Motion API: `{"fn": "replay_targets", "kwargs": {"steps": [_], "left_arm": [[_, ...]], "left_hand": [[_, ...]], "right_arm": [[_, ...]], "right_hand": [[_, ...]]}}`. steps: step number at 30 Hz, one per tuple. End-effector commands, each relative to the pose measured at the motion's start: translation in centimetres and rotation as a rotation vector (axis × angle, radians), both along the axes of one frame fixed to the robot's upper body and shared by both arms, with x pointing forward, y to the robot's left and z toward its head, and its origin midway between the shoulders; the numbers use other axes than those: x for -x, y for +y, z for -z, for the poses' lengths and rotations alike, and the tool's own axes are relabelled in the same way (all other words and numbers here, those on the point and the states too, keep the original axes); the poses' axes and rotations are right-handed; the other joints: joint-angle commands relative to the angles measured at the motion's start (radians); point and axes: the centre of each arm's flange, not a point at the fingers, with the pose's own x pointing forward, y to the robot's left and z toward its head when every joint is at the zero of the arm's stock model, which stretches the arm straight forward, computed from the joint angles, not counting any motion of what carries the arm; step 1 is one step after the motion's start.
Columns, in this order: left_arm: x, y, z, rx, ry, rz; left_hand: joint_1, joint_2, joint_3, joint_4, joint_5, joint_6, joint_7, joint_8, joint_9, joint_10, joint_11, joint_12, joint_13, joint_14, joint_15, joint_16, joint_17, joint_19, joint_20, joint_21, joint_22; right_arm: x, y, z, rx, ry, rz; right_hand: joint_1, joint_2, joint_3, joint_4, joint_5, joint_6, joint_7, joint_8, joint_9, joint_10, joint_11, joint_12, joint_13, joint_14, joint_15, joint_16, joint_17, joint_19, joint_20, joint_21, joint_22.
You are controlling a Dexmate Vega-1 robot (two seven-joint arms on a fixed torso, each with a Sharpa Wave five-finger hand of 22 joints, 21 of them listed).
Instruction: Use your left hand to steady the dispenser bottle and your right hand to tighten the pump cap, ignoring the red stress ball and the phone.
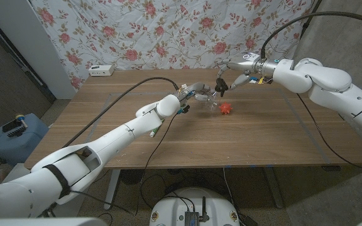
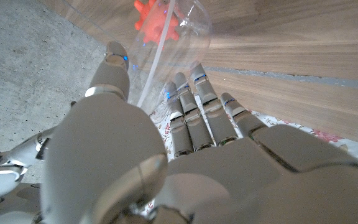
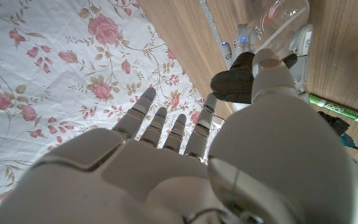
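The clear dispenser bottle (image 1: 207,98) was gripped by the left hand (image 1: 197,93), its black pump cap (image 1: 220,84) pinched by the right hand (image 1: 236,73) (red stress ball (image 1: 225,108) just beside).

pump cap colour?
Black. The pump cap shows best in the right wrist view, atop the clear dispenser bottle.

A floral curtain (image 1: 168,34), white with pink roses, is hanging right behind the wooden counter (image 1: 187,135). A white power strip (image 1: 101,70) is lying on the counter's far corner, near the curtain. A blue box (image 1: 14,135) is sitting on the grey floor (image 1: 55,113) beside the counter.
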Motion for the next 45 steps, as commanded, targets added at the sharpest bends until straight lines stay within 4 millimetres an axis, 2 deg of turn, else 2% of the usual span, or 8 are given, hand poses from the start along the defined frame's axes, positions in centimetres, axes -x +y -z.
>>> {"fn": "replay_targets", "kwargs": {"steps": [1,20,21,23,45], "left_arm": [[0.4,0.1,0.2,0.004,-0.004,-0.003],[0.8,0.2,0.5,0.003,-0.006,-0.004],[0.8,0.2,0.5,0.003,-0.006,-0.004],[0.7,0.2,0.5,0.004,-0.004,-0.003],[-0.4,0.0,0.2,0.004,0.010,0.002]], "left_hand": [[-0.033,0.084,0.119,0.116,0.008,0.057,-0.051,0.005,0.006,0.024,-0.021,0.005,0.003,0.009,-0.072,0.007,0.004,0.001,-0.077,0.000,0.002],[-0.033,0.083,0.119,0.115,0.008,0.056,-0.054,0.004,0.006,0.024,-0.018,0.005,0.003,0.008,-0.073,0.006,0.003,0.001,-0.078,0.000,0.002],[-0.033,0.083,0.119,0.115,0.008,0.056,-0.054,0.004,0.006,0.024,-0.018,0.005,0.003,0.007,-0.073,0.006,0.003,0.001,-0.077,0.000,0.002],[-0.033,0.084,0.119,0.115,0.008,0.055,-0.052,0.004,0.006,0.024,-0.019,0.005,0.003,0.007,-0.073,0.006,0.003,0.000,-0.077,0.000,0.002],[-0.034,0.083,0.119,0.115,0.008,0.055,-0.055,0.004,0.006,0.024,-0.021,0.006,0.003,0.008,-0.072,0.007,0.004,0.001,-0.078,0.000,0.002]], "right_arm": [[0.1,0.5,0.5,0.018,0.004,-0.023],[1.1,1.0,1.4,0.040,-0.002,-0.033],[1.1,1.1,1.4,0.040,0.000,-0.033],[1.1,1.1,1.5,0.046,0.001,-0.030],[-0.8,1.4,0.5,0.057,0.022,-0.016]], "right_hand": [[0.010,0.003,0.001,0.009,0.012,0.022,-0.004,0.010,0.004,0.002,-0.006,0.008,0.003,-0.003,-0.058,0.011,0.006,0.001,-0.006,0.007,0.004],[0.029,0.007,0.006,0.007,0.025,0.048,-0.005,0.022,0.006,0.001,-0.006,0.010,0.003,0.002,-0.059,0.014,0.006,0.009,-0.014,0.010,0.004],[0.036,0.008,0.007,0.007,0.030,0.056,-0.005,0.025,0.006,0.014,-0.018,0.016,0.003,0.002,-0.059,0.014,0.006,0.009,-0.014,0.010,0.004],[0.037,0.009,0.008,0.007,0.031,0.057,-0.005,0.025,0.007,0.014,-0.018,0.016,0.003,0.001,-0.059,0.014,0.006,0.009,-0.014,0.011,0.004],[0.053,0.018,0.014,0.009,0.041,0.094,-0.005,0.041,0.010,0.013,-0.018,0.018,0.002,0.001,-0.056,0.015,0.007,0.016,-0.017,0.013,0.004]]}}
